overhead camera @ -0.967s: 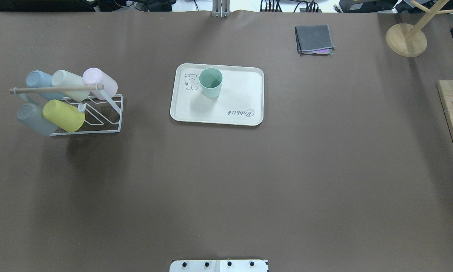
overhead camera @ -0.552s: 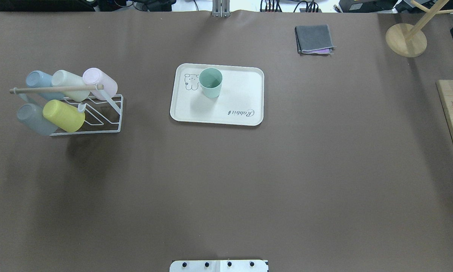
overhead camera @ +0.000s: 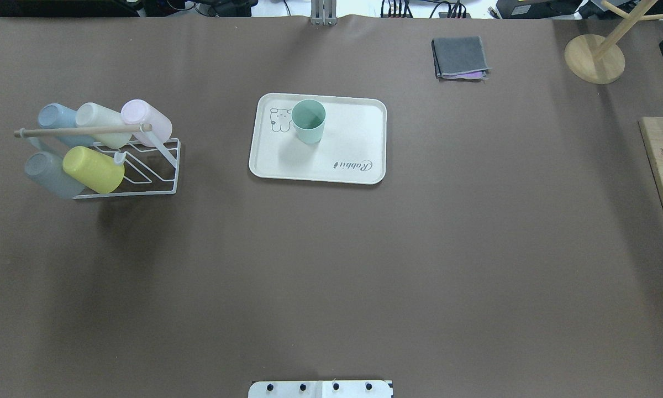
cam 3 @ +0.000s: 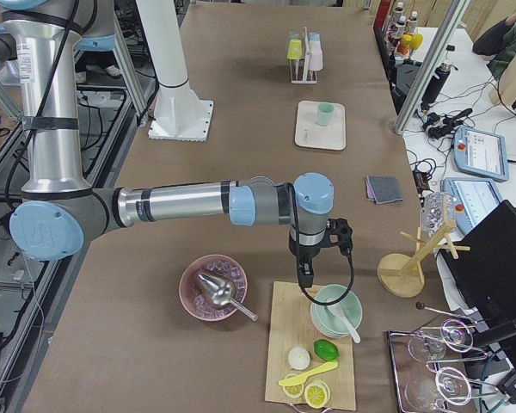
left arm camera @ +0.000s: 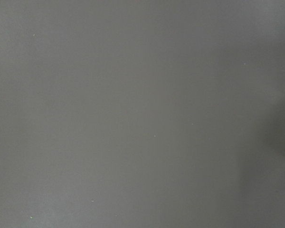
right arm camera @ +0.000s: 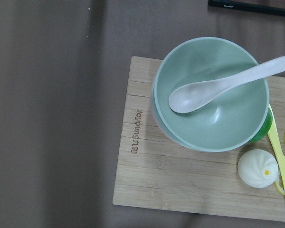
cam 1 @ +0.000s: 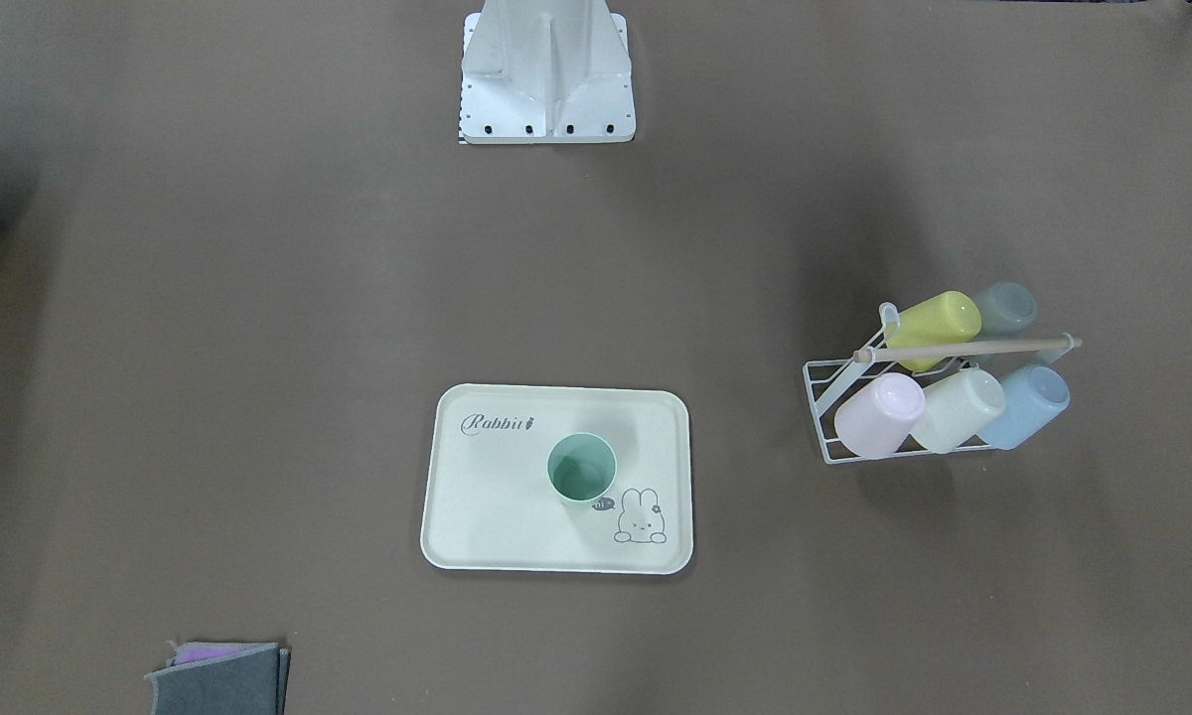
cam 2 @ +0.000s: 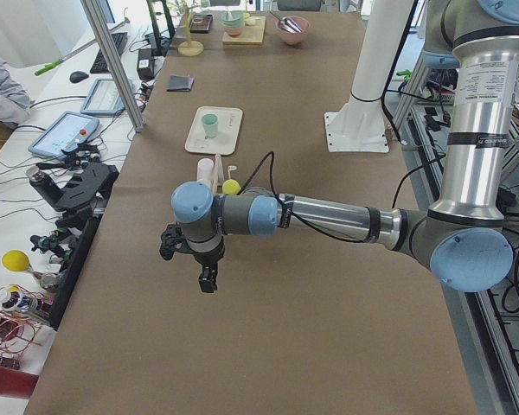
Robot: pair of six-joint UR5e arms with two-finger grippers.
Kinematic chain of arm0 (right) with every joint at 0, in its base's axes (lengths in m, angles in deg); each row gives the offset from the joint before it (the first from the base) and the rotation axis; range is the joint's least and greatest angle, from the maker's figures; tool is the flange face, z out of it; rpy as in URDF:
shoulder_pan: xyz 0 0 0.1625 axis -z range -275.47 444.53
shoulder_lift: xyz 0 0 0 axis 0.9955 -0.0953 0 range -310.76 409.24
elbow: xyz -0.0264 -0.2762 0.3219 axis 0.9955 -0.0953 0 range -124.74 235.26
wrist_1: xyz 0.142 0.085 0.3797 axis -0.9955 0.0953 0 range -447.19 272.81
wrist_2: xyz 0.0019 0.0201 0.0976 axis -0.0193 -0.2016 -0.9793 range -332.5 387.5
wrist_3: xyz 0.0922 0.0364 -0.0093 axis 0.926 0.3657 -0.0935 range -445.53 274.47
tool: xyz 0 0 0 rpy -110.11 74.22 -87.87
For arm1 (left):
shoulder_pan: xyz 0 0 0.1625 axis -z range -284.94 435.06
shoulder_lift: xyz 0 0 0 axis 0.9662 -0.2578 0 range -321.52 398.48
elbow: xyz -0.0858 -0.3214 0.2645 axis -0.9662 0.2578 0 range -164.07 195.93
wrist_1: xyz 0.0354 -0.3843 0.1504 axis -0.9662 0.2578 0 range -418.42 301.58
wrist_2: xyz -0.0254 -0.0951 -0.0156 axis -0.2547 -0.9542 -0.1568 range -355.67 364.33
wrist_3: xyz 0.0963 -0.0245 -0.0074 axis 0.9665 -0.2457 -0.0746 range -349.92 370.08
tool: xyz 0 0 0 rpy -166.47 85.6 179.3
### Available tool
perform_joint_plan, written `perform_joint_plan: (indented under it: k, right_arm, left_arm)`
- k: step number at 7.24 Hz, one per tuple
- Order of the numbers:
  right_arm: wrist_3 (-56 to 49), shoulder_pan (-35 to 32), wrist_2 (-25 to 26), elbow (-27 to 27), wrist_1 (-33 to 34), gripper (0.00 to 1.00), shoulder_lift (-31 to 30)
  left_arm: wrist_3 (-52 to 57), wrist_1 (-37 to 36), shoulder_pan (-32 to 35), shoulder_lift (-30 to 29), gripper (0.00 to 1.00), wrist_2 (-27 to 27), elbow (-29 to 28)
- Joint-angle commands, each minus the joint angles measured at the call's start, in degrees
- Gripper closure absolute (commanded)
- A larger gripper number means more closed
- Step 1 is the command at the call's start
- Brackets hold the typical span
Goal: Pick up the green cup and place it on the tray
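The left arm (cam 2: 329,220) is stretched out level from its elbow, and the wrist turns the left gripper (cam 2: 207,284) to point straight down; if its jaws are apart or closed, this side view does not let me tell. The right arm (cam 3: 181,202) has the same pose, forearm level; the right gripper (cam 3: 304,281) hangs downward; its jaws also cannot be judged.

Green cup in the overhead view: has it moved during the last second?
No. The green cup stands upright at the same spot on the tray, just right of the bunny drawing, as before.
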Motion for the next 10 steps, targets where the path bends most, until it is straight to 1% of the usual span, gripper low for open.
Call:
perform_joint_plan:
  k: [1,4,6,10]
  right_arm:
    - [0.03,-0.03,-0.03,-0.12,0.00,0.00,0.00]
    - [0.03,0.06,-0.03,-0.21,0.00,0.00,0.00]
    - [0.03,0.06,-0.12,-0.30,0.09,0.00,-0.08]
    - [-0.06,0.06,-0.12,-0.30,0.00,0.00,-0.08]
  left_arm:
    - [-0.16,-3.47,0.01,-0.12,0.02,0.01,0.75]
    - [0.37,-3.30,0.10,0.58,0.02,-0.08,0.84]
    - [0.28,-3.21,0.10,1.63,0.02,-0.08,2.23]
    - [-0.07,-3.12,0.10,1.64,0.02,-0.17,2.16]
